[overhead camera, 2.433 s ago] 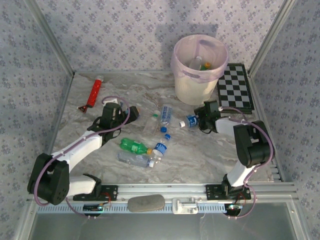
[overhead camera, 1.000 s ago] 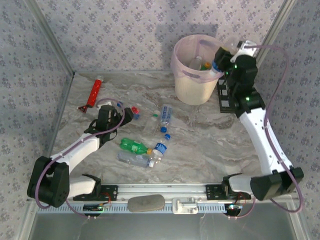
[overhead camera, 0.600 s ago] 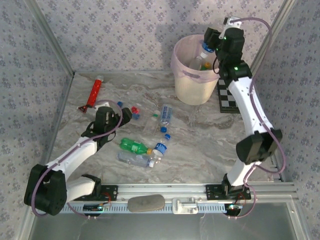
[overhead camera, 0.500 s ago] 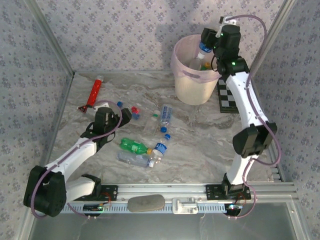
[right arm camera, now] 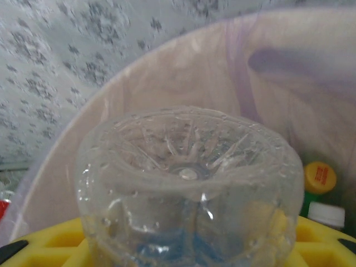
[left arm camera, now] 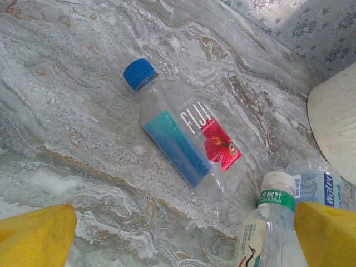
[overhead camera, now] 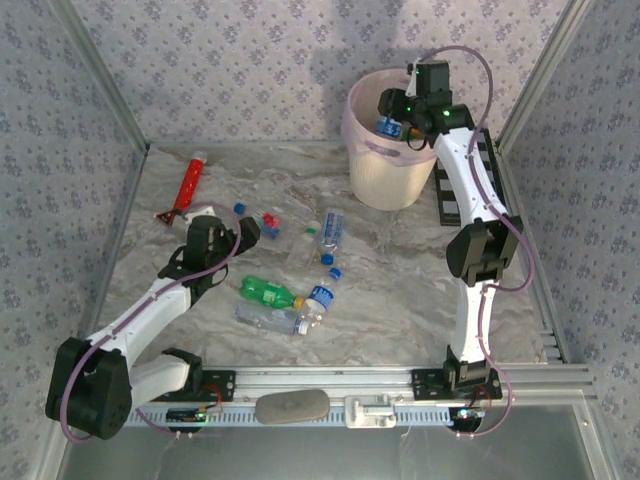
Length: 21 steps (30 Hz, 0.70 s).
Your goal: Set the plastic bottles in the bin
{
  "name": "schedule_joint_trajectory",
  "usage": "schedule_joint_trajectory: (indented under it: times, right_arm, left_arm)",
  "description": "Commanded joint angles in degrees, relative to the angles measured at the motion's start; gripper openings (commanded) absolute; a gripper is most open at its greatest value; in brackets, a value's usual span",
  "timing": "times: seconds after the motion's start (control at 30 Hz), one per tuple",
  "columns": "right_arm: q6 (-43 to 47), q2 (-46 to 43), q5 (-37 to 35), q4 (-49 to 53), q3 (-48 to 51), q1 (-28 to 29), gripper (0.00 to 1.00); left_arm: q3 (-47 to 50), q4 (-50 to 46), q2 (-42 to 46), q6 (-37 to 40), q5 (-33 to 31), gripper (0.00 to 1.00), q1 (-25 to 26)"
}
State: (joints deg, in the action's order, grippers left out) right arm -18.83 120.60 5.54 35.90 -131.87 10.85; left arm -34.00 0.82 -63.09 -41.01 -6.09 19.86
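Marbled grey table (overhead camera: 400, 290) carries a round cream bin (overhead camera: 385, 185) lined with glossy lilac film. Over the bin's mouth, the right gripper (overhead camera: 392, 118) is clamped on a clear bottle (right arm camera: 186, 183) whose ribbed, star-shaped base faces the wrist camera. The left gripper (overhead camera: 247, 230), jaws spread wide, hovers over a squarish Fiji bottle (left arm camera: 183, 144) lying flat ahead of its yellow fingers (left arm camera: 33, 236).

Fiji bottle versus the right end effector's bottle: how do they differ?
The Fiji bottle lies flat on the table, ungripped; the held bottle is clamped in the right end effector over the bin. Fiji bottle shows a blue cap; held bottle shows its ribbed base. Both are clear plastic.
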Motion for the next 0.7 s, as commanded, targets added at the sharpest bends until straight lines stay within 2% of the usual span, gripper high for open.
schedule_joint_trajectory:
  times: [0.0,0.13,0.3,0.37,0.53,0.67]
  right_arm:
    - [-1.08,0.85,1.96,2.51,-2.59,-0.24,0.42]
    - [-1.30,1.31,1.93,2.60,-2.57,-0.29,0.50]
    - [-1.18,0.78,1.08,3.04,-3.71,-0.30,0.77]
    - [-0.53,0.08,0.08,4.45,-4.97,-0.35,0.85]
    - [1.11,-4.71,-2.07,4.74,-3.54,-0.65,0.93]
    - [2.04,-11.33,-1.95,1.27,2.78,-0.32,0.98]
  left_arm:
    - [-0.02,-0.91,0.86,0.34,-0.95,1.00,-0.35]
    - [-0.09,-0.91,0.86,0.15,-0.86,1.00,-0.35]
    - [-0.19,-1.04,0.95,0.06,-0.90,1.00,-0.35]
    - [-0.28,-1.30,1.04,0.20,-0.87,1.00,-0.34]
    - [-0.28,-1.35,0.93,0.08,-0.99,1.00,-0.34]
    - [-0.63,-0.83,-0.14,-0.51,-0.37,1.00,-0.33]
